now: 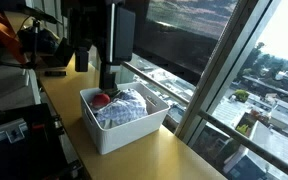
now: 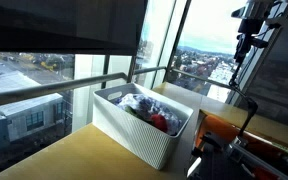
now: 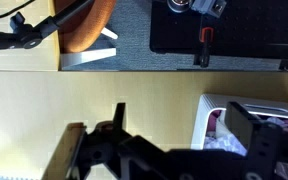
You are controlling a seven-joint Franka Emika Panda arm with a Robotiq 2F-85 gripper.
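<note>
A white ribbed bin point(image 1: 112, 136) stands on a wooden table by the window and also shows in an exterior view point(image 2: 134, 132). It holds a crumpled blue-and-white checked cloth point(image 1: 125, 108) and a red item point(image 1: 101, 99). The cloth point(image 2: 142, 104) and red item point(image 2: 162, 122) show from the other side too. My gripper point(image 1: 108, 80) hangs above the table just past the bin's far end. In the wrist view the gripper point(image 3: 184, 125) is open and empty. The bin's rim point(image 3: 204, 118) and the cloth point(image 3: 229, 148) lie by its right finger.
The window glass and its sill rail point(image 1: 174, 95) run along the table's edge. Dark gear and an orange object point(image 1: 4, 35) sit at the table's far end. An orange seat point(image 3: 84, 25) and a black case point(image 3: 224, 25) lie beyond the table edge.
</note>
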